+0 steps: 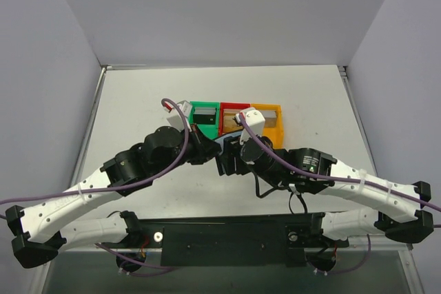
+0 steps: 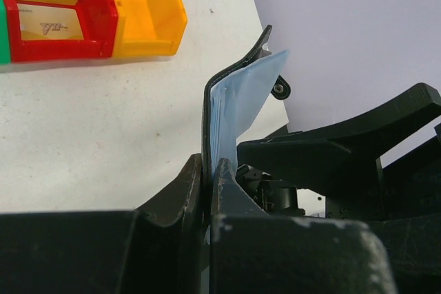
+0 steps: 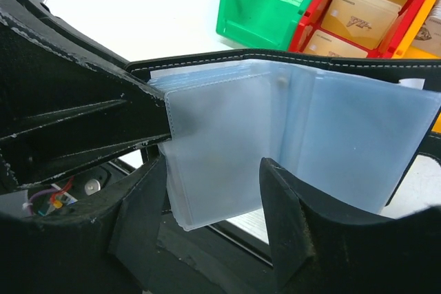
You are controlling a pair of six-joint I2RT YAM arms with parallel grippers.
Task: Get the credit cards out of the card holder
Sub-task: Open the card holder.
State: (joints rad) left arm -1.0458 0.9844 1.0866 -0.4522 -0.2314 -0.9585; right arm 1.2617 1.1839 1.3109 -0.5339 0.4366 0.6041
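Three bins in row at far middle of desk (image 1: 138, 101): left bin (image 1: 204, 106), middle bin (image 1: 231, 107), right bin (image 1: 274, 129), touching side by side. Card holder (image 1: 223, 142) just before bins, raised above desk, between left tool (image 1: 207, 149) on its left and right tool (image 1: 233, 160) on its right. Cards (image 3: 358, 12) inside middle bin and left bin

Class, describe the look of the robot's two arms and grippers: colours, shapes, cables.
Both the left arm and right arm have white tapered links, round black joints and a purple cable tied alongside. The left gripper and right gripper have matte black, scuffed, wedge-shaped fingers.
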